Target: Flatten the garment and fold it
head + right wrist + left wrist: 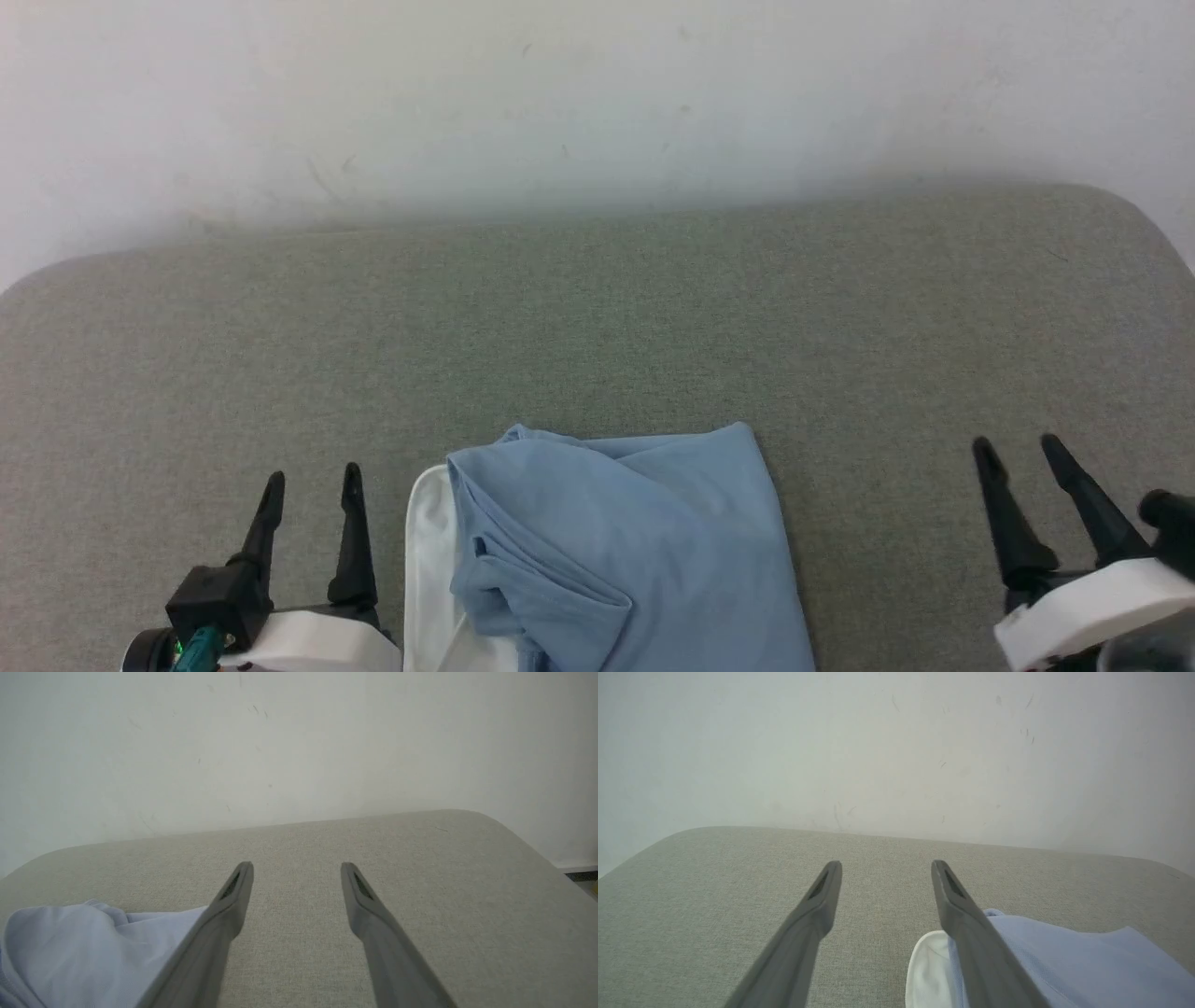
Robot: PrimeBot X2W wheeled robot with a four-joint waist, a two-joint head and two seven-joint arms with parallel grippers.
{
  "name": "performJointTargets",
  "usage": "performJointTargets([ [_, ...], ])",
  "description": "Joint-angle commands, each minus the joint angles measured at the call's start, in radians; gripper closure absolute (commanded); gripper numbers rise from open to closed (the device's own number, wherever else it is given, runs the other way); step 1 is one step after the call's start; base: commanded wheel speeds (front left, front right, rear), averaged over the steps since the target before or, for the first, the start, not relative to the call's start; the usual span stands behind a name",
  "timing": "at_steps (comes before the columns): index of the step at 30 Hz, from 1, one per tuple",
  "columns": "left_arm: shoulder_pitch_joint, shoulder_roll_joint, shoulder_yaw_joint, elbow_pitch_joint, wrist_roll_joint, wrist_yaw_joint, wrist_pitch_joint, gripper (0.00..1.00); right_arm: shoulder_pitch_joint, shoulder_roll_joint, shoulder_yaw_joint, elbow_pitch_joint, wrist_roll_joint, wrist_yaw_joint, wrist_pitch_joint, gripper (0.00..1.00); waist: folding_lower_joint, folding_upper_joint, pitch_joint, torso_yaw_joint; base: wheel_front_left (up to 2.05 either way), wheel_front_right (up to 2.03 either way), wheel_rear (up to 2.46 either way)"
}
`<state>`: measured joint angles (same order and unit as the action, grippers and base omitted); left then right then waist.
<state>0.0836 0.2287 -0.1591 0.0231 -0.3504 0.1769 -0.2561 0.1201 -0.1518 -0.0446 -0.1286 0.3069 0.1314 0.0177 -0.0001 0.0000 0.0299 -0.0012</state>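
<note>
The garment (635, 551), light blue with a white part along its left side, lies bunched and creased at the near middle of the grey-green cushioned surface (597, 327); its lower part runs off the bottom of the head view. My left gripper (313, 481) stands open just left of the white edge, apart from it. Far to the right of the cloth, my right gripper (1018, 446) is open with nothing in it. In the left wrist view the garment (1064, 961) lies right of my open left gripper (886, 864). In the right wrist view the garment (93, 947) lies left of my open right gripper (297, 865).
A pale wall (597, 93) rises behind the cushioned surface's far edge. The surface has rounded far corners (1120, 210). In the right wrist view a strip of floor (581, 879) shows past the right corner.
</note>
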Motion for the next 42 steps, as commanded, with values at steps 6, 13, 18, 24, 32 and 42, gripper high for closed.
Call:
performJointTargets([
  [6,0.014,0.012,0.014,0.008,0.008,0.003,-0.005,0.00,-0.034,0.005,-0.150,0.153,0.228,-0.001,0.301,0.00,0.0001,0.0000,0.012,0.003,0.00,0.00,0.00],
  [13,-0.008,0.001,-0.004,0.020,0.020,-0.009,-0.006,0.00,-0.150,0.032,-0.231,0.401,0.492,-0.001,0.692,0.00,0.0001,0.0000,0.023,0.049,0.00,0.00,0.00],
  [18,-0.019,-0.011,-0.011,0.022,0.025,-0.016,-0.006,0.00,-0.226,0.075,-0.183,0.474,0.609,-0.001,0.783,0.00,0.0001,0.0000,0.036,0.081,0.00,0.00,0.00],
  [24,-0.034,-0.022,-0.016,0.034,0.030,-0.030,-0.006,0.00,-0.308,0.098,-0.092,0.593,0.713,-0.001,0.805,0.00,0.0001,0.0000,0.044,0.109,0.00,0.00,0.00],
  [32,-0.031,-0.030,-0.010,0.046,0.038,-0.040,-0.006,0.00,-0.331,0.083,0.069,0.668,0.673,-0.001,0.783,1.00,0.0001,0.0000,0.028,0.105,0.00,0.00,0.00],
  [42,-0.008,-0.032,0.006,0.038,0.041,-0.049,-0.006,0.00,-0.345,-0.206,0.432,0.356,0.307,-0.001,0.563,1.00,0.0001,0.0000,0.004,-0.008,0.00,0.00,0.00],
])
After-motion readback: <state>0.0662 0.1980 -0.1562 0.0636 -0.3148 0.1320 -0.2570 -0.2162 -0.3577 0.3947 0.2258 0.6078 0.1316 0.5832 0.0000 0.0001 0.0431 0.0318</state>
